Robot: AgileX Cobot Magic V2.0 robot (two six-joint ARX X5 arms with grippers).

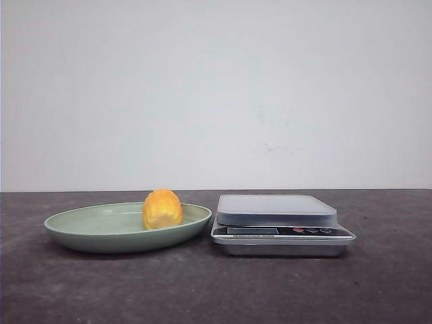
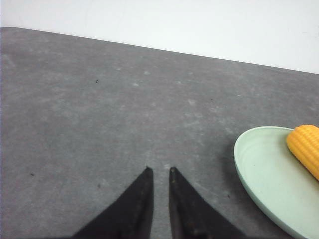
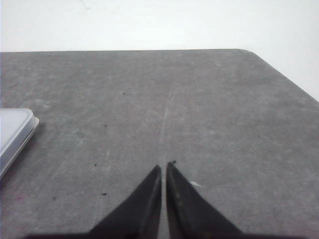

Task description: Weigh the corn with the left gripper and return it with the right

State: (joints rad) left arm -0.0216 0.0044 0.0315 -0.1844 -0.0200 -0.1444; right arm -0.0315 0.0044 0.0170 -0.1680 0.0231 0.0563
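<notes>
Your front view showed the corn (image 1: 162, 209) lying in the plate (image 1: 88, 229) just beside the scale (image 1: 277, 223), but neither arm. Only the wrist views showed the left gripper (image 2: 159, 172) and right gripper (image 3: 164, 167), seemingly closed, empty, over bare table (image 3: 199, 99).

Corn (image 1: 162, 209) in green plate (image 1: 88, 229), scale (image 1: 280, 226) just beside it, dark table (image 1: 202, 290)
</notes>
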